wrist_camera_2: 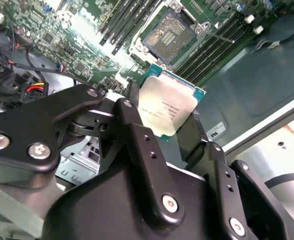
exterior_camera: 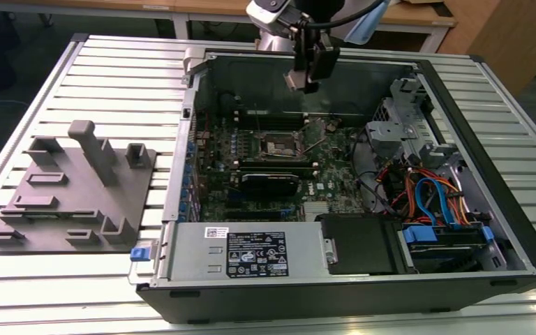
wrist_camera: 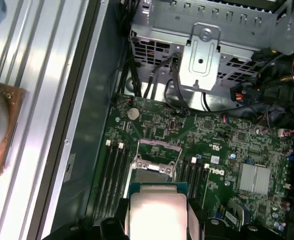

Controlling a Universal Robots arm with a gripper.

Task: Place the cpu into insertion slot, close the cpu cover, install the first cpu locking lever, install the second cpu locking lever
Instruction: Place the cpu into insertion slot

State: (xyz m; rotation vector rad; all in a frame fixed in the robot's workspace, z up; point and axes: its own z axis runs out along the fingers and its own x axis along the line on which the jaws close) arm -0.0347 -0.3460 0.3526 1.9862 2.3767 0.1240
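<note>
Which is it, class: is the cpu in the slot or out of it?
Out. The gripper holds the cpu clear of the board; the slot lies bare, its pin field showing.

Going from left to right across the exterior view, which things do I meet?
grey fixture plate → blue tab → insertion slot → blue cables

cpu (wrist_camera_2: 167, 102) | lower edge hidden behind fingers (wrist_camera_2: 137, 135) | second wrist view
</note>
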